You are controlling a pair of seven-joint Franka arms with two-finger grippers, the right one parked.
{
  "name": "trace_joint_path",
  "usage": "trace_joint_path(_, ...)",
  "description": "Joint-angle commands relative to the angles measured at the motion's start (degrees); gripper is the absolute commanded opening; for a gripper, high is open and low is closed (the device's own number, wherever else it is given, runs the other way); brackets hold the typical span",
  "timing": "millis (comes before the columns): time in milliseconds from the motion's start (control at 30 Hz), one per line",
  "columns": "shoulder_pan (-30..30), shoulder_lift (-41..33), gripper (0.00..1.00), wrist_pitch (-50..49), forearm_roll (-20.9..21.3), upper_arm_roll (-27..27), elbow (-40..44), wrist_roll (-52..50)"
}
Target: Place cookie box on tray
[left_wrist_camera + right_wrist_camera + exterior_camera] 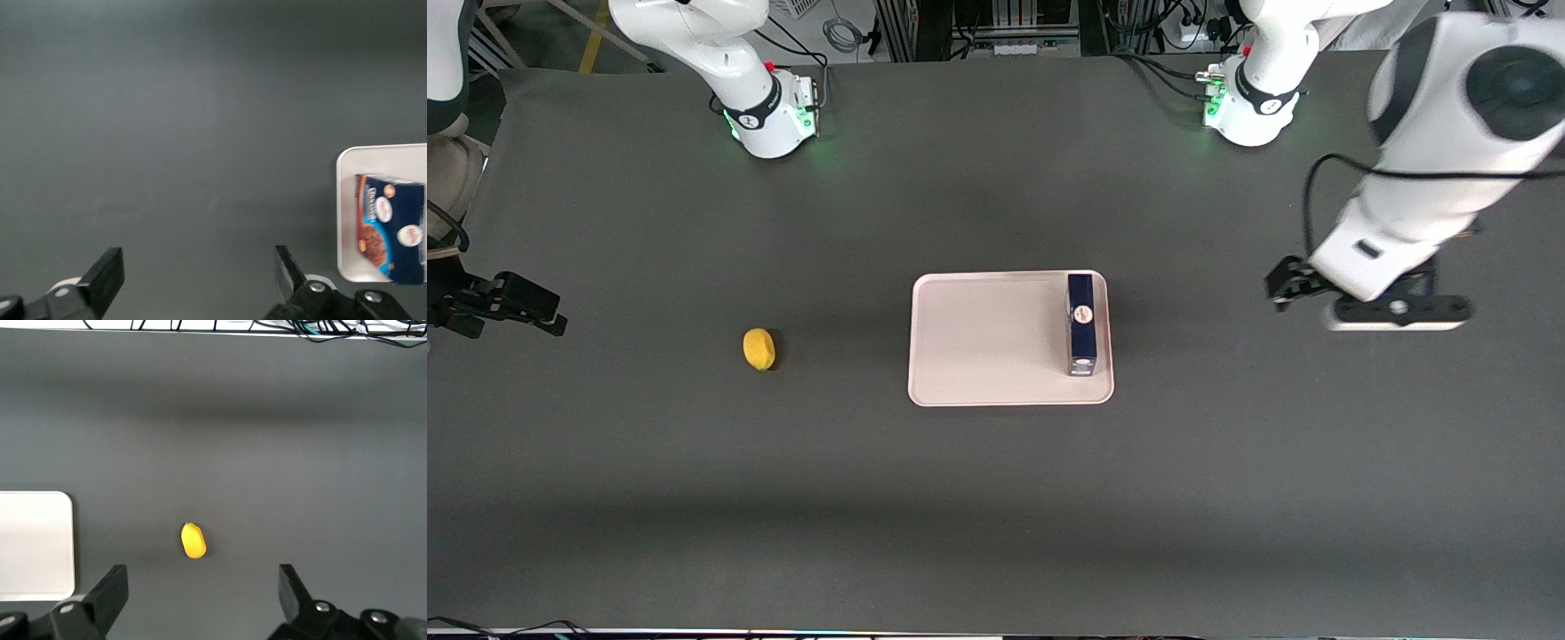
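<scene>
On the pink tray, the navy cookie box stands along the edge toward the working arm, whose claw hovers well apart, wide open and empty.

A small yellow rounded lump lies on the dark grey table toward the parked arm's end (nothing touches it), with cables past the table's edge.

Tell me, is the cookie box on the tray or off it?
On it: the cookie box rests inside the tray rim; the open gripper is apart.
</scene>
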Motion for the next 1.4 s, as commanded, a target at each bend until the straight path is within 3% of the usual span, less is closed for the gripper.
trace_joint_path(0,1.5,-4.3,1.00,-2.9,-1.9,4.3,-0.8,9.7)
trace_joint_path(233,4.2,-8.1,1.00,-5.8,-6.7,8.9,-1.3,15.9)
trace_joint_path(633,3.8,-13.9,1.00,-5.8,-6.6,10.0,-7.1,15.6)
trace_joint_path(1367,2.1,-14.2,1.00,-7.5,-6.6,11.6,-6.6,15.8)
